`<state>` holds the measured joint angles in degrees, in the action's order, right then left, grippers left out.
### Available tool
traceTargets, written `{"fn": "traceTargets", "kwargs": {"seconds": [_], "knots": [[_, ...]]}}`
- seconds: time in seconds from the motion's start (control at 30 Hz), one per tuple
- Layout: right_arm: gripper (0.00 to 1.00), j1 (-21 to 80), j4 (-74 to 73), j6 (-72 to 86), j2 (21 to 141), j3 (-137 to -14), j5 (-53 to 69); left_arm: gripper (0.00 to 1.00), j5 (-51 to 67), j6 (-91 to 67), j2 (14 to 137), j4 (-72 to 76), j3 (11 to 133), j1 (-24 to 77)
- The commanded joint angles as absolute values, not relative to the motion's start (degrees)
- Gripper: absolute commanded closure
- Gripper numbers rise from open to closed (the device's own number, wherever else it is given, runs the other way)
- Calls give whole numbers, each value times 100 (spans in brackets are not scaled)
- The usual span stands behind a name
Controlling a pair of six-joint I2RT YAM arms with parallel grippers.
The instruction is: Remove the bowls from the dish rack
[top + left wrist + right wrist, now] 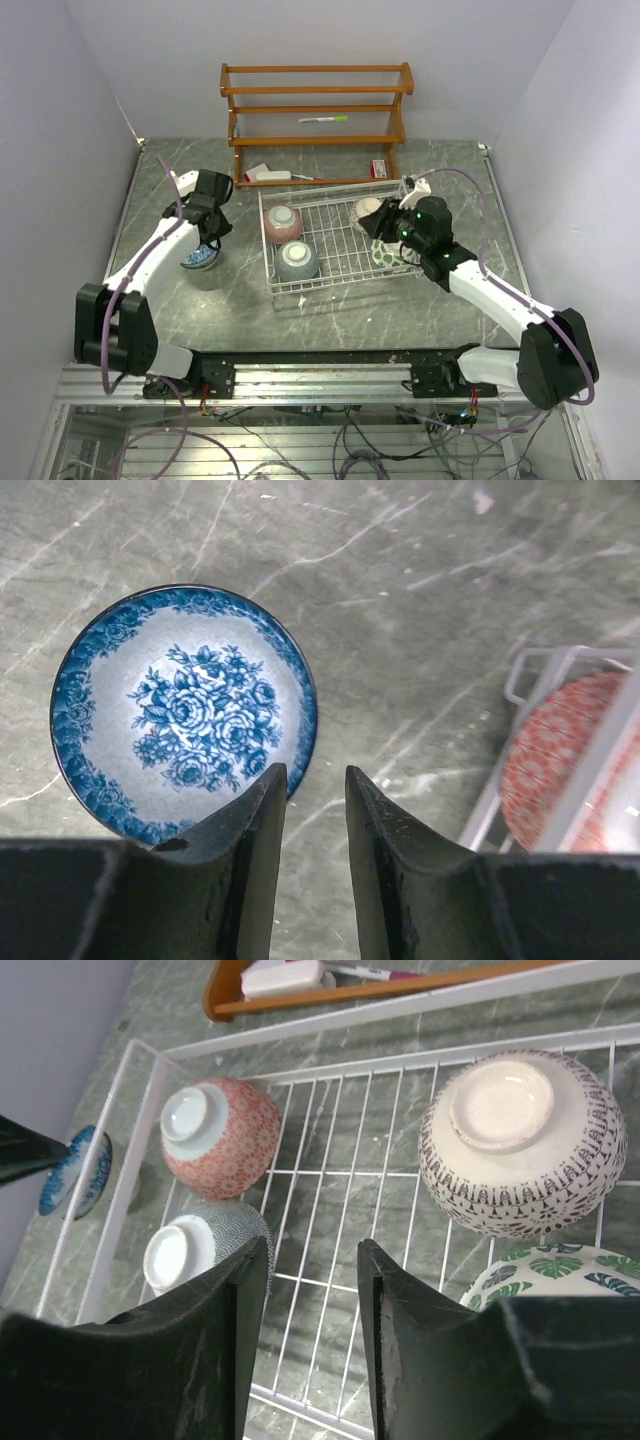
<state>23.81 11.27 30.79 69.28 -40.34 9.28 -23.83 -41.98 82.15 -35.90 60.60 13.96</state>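
Note:
The white wire dish rack (330,283) stands mid-table. Face down in it are a pink bowl (282,222), a grey-teal bowl (297,260), a cream bowl (367,210) and a green-and-white bowl (384,257). A blue-and-white bowl (199,260) sits upright on the table left of the rack. My left gripper (315,780) is open and empty just above that bowl's (180,715) right rim. My right gripper (312,1250) is open and empty over the rack's right side, by the cream bowl and the green-and-white bowl.
A brown wooden three-tier shelf (315,90) stands behind the rack, holding a green pen (322,119), a white object (265,175) and a red box (379,169). Grey walls close in on the left, the right and the back.

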Motion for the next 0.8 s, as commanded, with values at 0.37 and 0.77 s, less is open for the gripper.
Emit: {"fn": "traceTargets", "kwargs": {"seconds": [0.37,0.77], "knots": [[24,4288,1074,2195,8175,-4915,-499,59,890,-4321,5699,-1540,4755,1355],[13,5225,1426,1870,9241,-5506,-1248,59,896,-4215,4813,-1419,4026,1358]]}}
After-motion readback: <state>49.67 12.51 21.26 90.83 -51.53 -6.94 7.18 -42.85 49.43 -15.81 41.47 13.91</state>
